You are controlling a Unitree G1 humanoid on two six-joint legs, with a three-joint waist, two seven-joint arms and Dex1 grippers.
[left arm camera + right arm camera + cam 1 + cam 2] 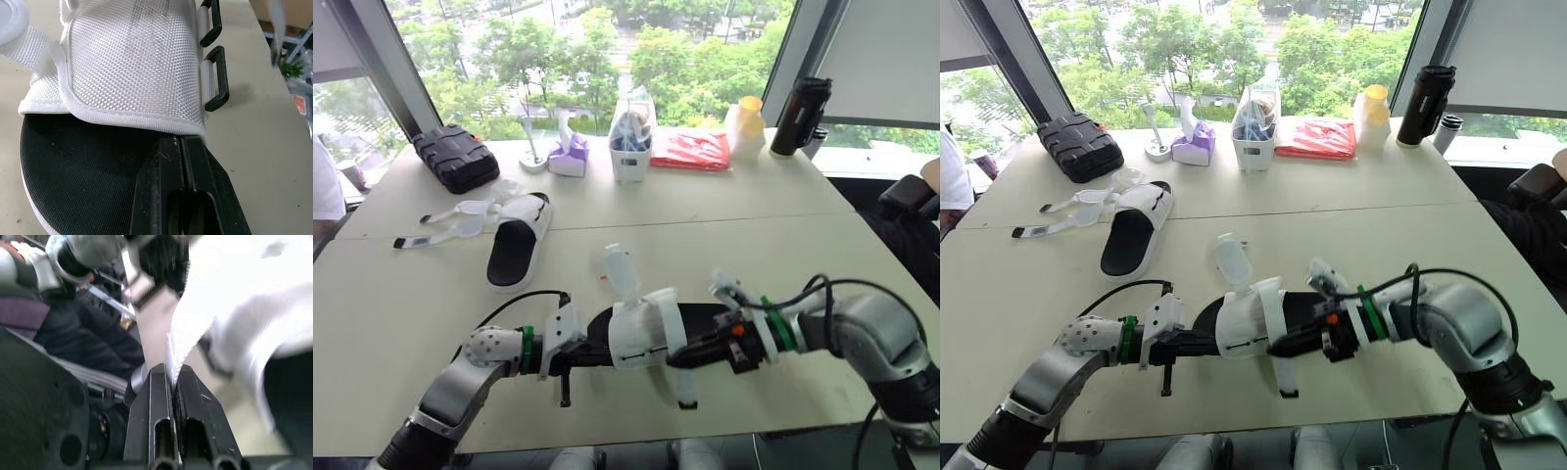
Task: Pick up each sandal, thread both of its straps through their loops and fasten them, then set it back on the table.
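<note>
One white sandal with a black footbed (641, 331) rests on the table near its front edge, between both arms. My left gripper (594, 349) is shut at the edge of the white upper, over the footbed, beside the two black loops (215, 73). My right gripper (675, 359) is shut on a white strap (172, 363) of this sandal. One strap end hangs down (686, 389) and another flap (622, 270) sticks up. The second sandal (519, 242) lies flat at the left middle of the table, its straps (445, 223) unfastened and spread out to the left.
Along the far edge stand a black case (456, 157), a purple tissue box (569, 155), a white bin (631, 147), a red packet (693, 150), a yellow-capped bottle (746, 128) and a black flask (800, 116). A person's sleeve (325, 186) shows at the far left.
</note>
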